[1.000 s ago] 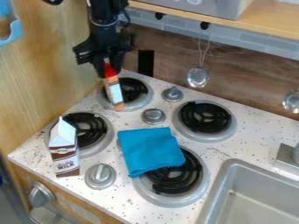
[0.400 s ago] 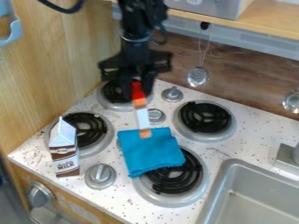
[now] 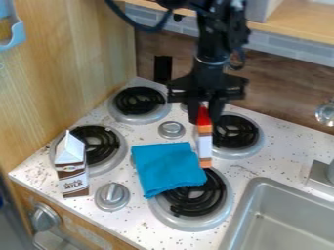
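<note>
The black gripper [image 3: 205, 115] hangs over the stove, just left of the back right burner, its fingers shut on a slim bottle [image 3: 205, 141]. That bottle has a red top, an orange band, a white label and an orange lower end, and it hangs upright. Its lower end appears beside the right edge of a folded blue cloth [image 3: 165, 168], which lies partly over the front right burner [image 3: 207, 200]. A brown and white milk carton [image 3: 71, 168] stands at the left, in front of the front left burner [image 3: 99, 144].
A metal sink [image 3: 287, 215] is at the lower right, with a faucet base [image 3: 321, 178] behind it. Stove knobs [image 3: 112, 196] rise between the burners. A wooden wall [image 3: 72, 63] bounds the left side, and a shelf [image 3: 293, 24] runs above the back.
The gripper has moved right across the stove with the bottle, from over the back left burner to beside the back right one. The cloth and carton have stayed in place.
</note>
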`<state>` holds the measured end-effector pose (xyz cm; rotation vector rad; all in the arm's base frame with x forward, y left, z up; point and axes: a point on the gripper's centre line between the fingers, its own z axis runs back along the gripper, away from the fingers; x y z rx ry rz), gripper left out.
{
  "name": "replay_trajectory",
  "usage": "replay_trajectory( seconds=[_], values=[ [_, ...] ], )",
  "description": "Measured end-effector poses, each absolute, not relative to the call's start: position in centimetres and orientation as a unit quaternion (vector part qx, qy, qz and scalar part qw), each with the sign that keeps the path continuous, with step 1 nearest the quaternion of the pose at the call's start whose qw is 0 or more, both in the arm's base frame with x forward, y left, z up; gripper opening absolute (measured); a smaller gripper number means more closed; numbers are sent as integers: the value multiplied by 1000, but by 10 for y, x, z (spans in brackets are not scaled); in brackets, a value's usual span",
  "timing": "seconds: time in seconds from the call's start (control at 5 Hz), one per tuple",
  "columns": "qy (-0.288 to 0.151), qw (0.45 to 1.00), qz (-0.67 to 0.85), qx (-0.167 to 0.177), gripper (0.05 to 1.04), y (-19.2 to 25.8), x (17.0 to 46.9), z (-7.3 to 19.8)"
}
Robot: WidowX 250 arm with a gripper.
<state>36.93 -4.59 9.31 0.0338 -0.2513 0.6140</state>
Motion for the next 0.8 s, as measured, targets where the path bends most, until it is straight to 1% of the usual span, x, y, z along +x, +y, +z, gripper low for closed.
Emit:
replay_trajectory(
  seconds=[0.4, 0.6, 0.8],
  values=[
    [-133, 967, 215, 19, 358, -74, 409, 79],
    [-135, 975, 175, 8, 358, -83, 429, 72],
    [-137, 982, 128, -21, 358, -95, 442, 63]
  ],
)
